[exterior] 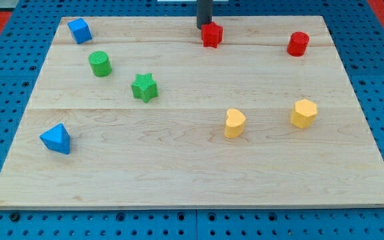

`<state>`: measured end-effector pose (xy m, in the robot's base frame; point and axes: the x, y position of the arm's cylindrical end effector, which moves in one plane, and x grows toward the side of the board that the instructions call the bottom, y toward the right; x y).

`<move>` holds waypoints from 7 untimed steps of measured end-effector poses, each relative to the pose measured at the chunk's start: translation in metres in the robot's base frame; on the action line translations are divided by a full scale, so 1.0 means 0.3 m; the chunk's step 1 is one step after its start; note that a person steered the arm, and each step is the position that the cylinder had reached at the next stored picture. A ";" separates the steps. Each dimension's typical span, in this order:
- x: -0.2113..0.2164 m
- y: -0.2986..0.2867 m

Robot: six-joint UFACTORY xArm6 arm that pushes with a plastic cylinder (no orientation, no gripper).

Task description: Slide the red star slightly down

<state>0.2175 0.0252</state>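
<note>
The robot's tip (204,27) is standing at the upper middle of the frame, right at the upper left edge of the red star (211,35) and seemingly touching it. The tool is only a straight dark rod, so it has nothing to open or close and it is holding nothing.

The red star is lying near the top edge of the wooden tabletop (192,167), a little right of the center line. Further to the right, also near the top, a red cylinder (298,43) is standing well apart from the star.

In the upper left corner a blue cube (79,31) is sitting. Below it a green cylinder (100,64) is standing, and near it, to the lower right, a green star (144,87) is lying. A blue pyramid-like block (56,139) is resting in the lower left of the frame.

In the right half, a yellow heart (234,123) and a yellow hexagon block (303,113) are sitting near each other.
</note>
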 end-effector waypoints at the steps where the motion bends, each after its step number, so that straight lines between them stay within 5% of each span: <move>1: 0.000 0.000; 7: 0.025 0.119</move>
<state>0.2250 0.0610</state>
